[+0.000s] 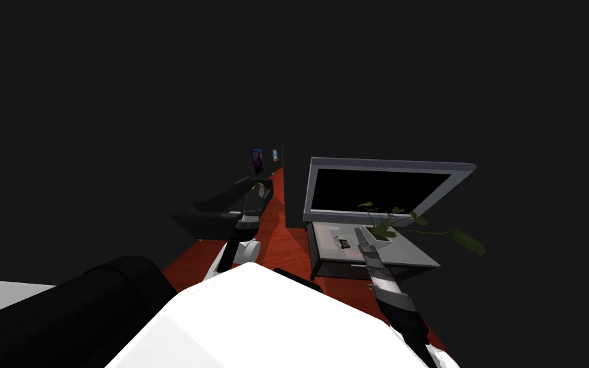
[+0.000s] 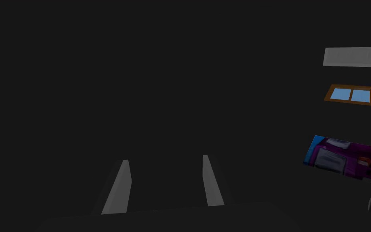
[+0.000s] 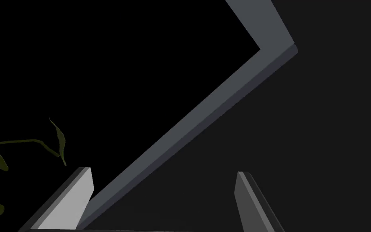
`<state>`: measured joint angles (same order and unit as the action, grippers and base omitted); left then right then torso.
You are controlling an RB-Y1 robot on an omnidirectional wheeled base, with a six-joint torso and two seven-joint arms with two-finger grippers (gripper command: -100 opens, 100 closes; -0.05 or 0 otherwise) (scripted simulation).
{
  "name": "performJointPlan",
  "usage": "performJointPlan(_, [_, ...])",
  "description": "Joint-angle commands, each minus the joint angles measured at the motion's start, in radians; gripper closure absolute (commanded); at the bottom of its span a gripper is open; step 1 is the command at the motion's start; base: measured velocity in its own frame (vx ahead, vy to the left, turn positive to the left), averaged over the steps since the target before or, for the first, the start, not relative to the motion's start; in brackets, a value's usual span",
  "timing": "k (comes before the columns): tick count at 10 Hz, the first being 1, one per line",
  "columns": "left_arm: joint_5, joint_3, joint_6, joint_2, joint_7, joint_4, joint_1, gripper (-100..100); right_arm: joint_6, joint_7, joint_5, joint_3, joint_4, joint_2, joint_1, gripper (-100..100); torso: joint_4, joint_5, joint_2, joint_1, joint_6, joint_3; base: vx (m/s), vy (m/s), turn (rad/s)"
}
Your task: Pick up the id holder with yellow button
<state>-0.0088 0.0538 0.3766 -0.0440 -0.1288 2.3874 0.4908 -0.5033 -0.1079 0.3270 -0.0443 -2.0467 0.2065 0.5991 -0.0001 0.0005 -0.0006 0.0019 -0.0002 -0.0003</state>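
1. Head view: a small dark id holder [image 1: 343,243] lay on top of a grey cabinet [image 1: 414,259], below a television [image 1: 389,165] and near a potted plant [image 1: 382,223]. The right gripper [image 1: 359,230] hovered over the cabinet top. The holder sat just beside its tips, toward the robot's left and apart from them. The right arm was much the nearer one. The left gripper [image 1: 257,190] hung well apart, over the red floor [image 1: 280,236]. The holder's long axis and its button were too small to tell.
2. Left wrist view: the left gripper [image 2: 164,183] had its fingers spread, with nothing between them.
3. Right wrist view: the right gripper [image 3: 164,193] was spread wide and empty, aimed at the television's grey frame. It would probably need to tip down and shift left.
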Motion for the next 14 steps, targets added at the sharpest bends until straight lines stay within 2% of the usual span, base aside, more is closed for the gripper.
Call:
performJointPlan(1, [0.000,0.000,0.000,0.000,0.000,0.000,0.000,0,0.024,-0.020,0.050,-0.021,0.050,0.020,0.013,-100,0.000,0.000,0.000,0.000,0.000,0.000,0.016,0.042,0.277])
performJointPlan(2, [0.000,0.000,0.000,0.000,0.000,0.000,0.000,0,0.024,-0.020,0.052,-0.021,0.067,0.020,0.013,-100,0.000,0.000,0.000,0.000,0.000,0.000,0.007,0.026,0.095])
performJointPlan(3, [0.000,0.000,0.000,0.000,0.000,0.000,0.000,0,0.037,-0.032,0.088,-0.037,0.103,0.033,0.021,-100,0.000,0.000,0.000,0.000,0.000,0.000,0.006,0.034,0.193])
performJointPlan(4, [0.000,0.000,0.000,0.000,0.000,0.000,0.000,0,0.037,-0.032,0.088,-0.037,0.113,0.033,0.021,-100,0.000,0.000,0.001,0.000,0.000,0.000,0.005,0.023,0.106])
performJointPlan(5, [0.000,0.000,0.000,0.000,0.000,0.000,0.000,0,0.052,-0.045,0.125,-0.053,0.153,0.046,0.028,-100,0.000,0.000,0.001,-0.001,0.000,0.000,0.004,0.029,0.200])
performJointPlan(6, [0.000,0.000,0.000,0.000,0.000,0.000,0.000,0,0.052,-0.045,0.125,-0.053,0.161,0.046,0.028,-100,0.000,0.000,0.001,0.000,0.000,0.000,0.006,0.020,0.100])
performJointPlan(7, [0.000,0.000,0.000,0.000,0.000,0.000,0.000,0,0.068,-0.058,0.162,-0.069,0.196,0.058,0.033,-100,0.000,0.000,0.001,-0.001,0.001,0.000,0.006,0.027,0.205])
performJointPlan(8, [0.000,0.000,0.000,0.000,0.000,0.000,0.000,0,0.068,-0.058,0.162,-0.069,0.210,0.058,0.033,-100,0.000,0.000,0.001,-0.001,0.000,0.001,0.004,0.018,0.117])
performJointPlan(9, [0.000,0.000,0.000,0.000,0.000,0.000,0.000,0,0.085,-0.071,0.200,-0.085,0.241,0.070,0.037,-100,0.000,0.000,0.001,-0.001,0.001,0.001,-0.016,0.010,0.146])
performJointPlan(10, [0.000,0.000,0.000,0.000,0.000,0.000,0.000,0,0.085,-0.071,0.200,-0.085,0.257,0.070,0.037,-100,0.000,0.000,0.002,-0.002,0.000,0.001,-0.016,0.004,0.106])
performJointPlan(12, [0.000,0.000,0.000,0.000,0.000,0.000,0.000,0,0.122,-0.097,0.270,-0.116,0.334,0.092,0.041,-100,0.001,0.000,0.002,-0.002,0.000,0.001,-0.008,0.024,0.256])
performJointPlan(14, [0.000,0.000,0.000,0.000,0.000,0.000,0.000,0,0.122,-0.097,0.277,-0.116,0.361,0.092,0.041,-100,0.000,0.000,0.000,-0.001,0.001,0.000,0.039,0.025,0.110])
